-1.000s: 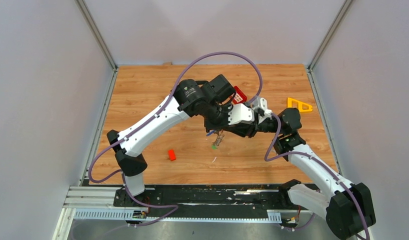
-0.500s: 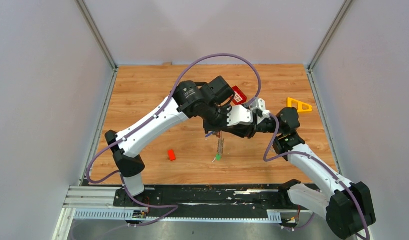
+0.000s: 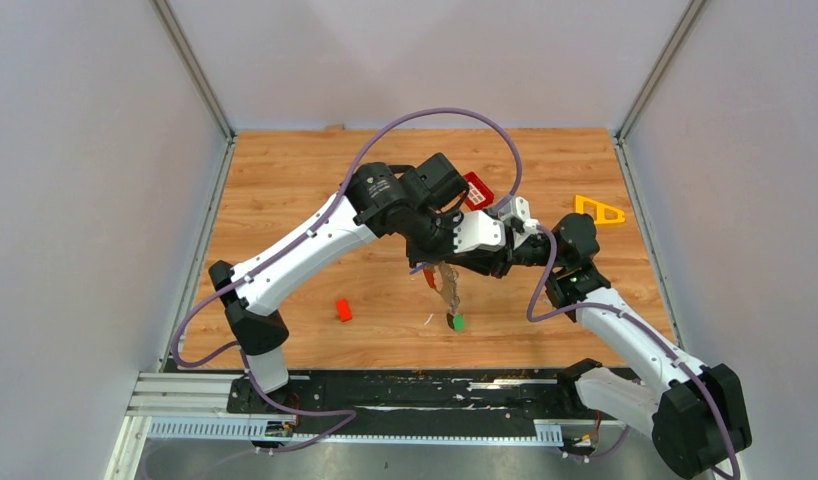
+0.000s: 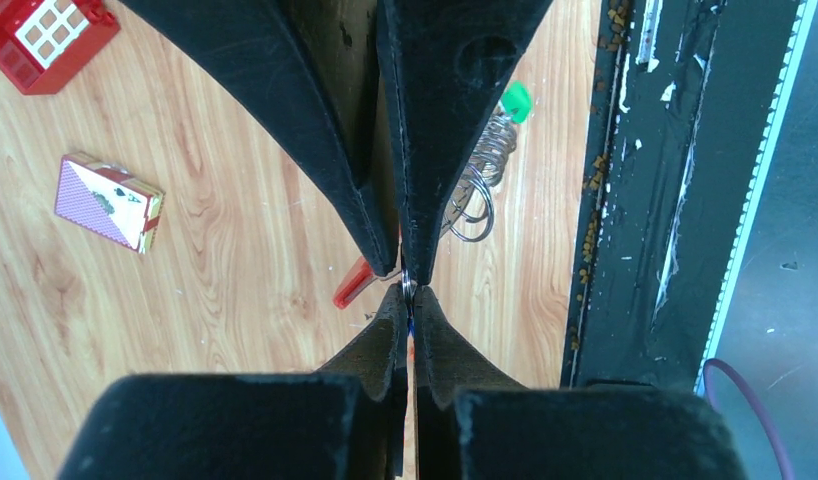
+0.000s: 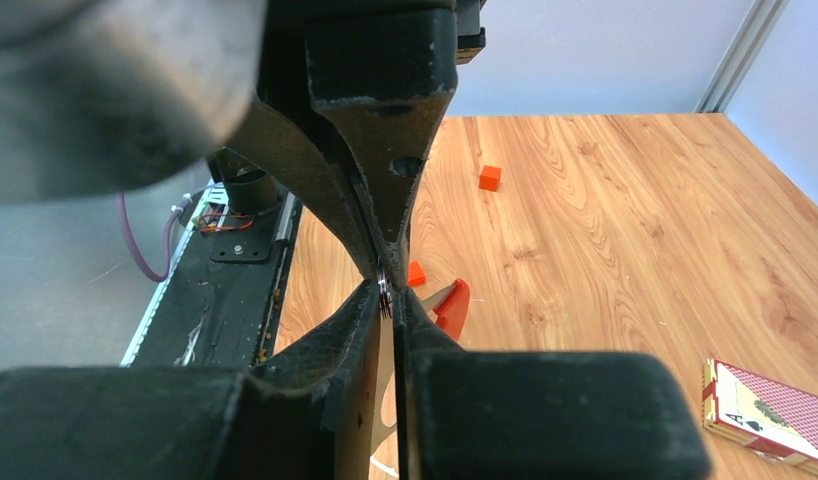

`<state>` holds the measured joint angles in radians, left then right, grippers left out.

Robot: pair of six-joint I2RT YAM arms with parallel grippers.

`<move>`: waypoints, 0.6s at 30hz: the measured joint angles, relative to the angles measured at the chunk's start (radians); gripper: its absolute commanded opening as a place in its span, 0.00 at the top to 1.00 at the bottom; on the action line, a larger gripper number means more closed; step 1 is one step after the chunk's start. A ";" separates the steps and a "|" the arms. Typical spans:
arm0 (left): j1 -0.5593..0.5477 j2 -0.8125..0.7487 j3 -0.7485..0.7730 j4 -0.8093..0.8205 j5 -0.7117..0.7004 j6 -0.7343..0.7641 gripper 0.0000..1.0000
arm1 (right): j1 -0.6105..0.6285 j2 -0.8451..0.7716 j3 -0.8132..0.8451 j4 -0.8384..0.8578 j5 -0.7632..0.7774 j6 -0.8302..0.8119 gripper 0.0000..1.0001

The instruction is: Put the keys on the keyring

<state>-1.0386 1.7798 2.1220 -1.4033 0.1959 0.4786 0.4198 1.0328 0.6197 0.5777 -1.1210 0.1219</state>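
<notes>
keyring is held in the air over mid-table, pinched edge-on where the two sets of tips meet. left gripper is clamped tight on the ring wire, no gap. right gripper meets it tip to tip, jaws down to a thin slit and nipping the same ring. red fob piece hangs just behind the pinch.

change over the last second: green key was tucked just under the grippers. now it dangles well lower, swung toward the right arm's side, on a string of split rings. arms barely moved, right jaws have been narrowing. my read: green key is already linked on and hanging clear, and the ring is being re-gripped for the next key. can't confirm the link, the joint is behind the fingers.

views:
- top view gives the hang plus red block, red tray and yellow triangle, but the pinch is buried under both wrists.
- left wrist shows the contact and a card pack that the top view hides.
- right wrist also shows the ring's wire between the tips.

no blue key clearly visible. there's a blue sliver inside the left grip, can't tell what it is.
</notes>
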 measured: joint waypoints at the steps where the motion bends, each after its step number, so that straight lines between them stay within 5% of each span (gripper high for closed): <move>1: 0.000 0.000 0.000 0.000 0.000 0.000 1.00 | 0.001 0.000 0.001 -0.003 -0.001 0.000 0.93; 7: 0.000 -0.005 -0.005 0.003 0.000 0.002 1.00 | 0.003 0.000 0.007 -0.016 -0.009 -0.002 0.99; 18: 0.000 -0.094 -0.112 0.121 0.029 -0.004 1.00 | 0.003 -0.017 0.023 -0.045 -0.006 -0.018 0.81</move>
<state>-1.0382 1.6855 2.0102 -1.2827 0.2249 0.4744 0.4229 1.0157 0.6430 0.5323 -1.1271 0.1036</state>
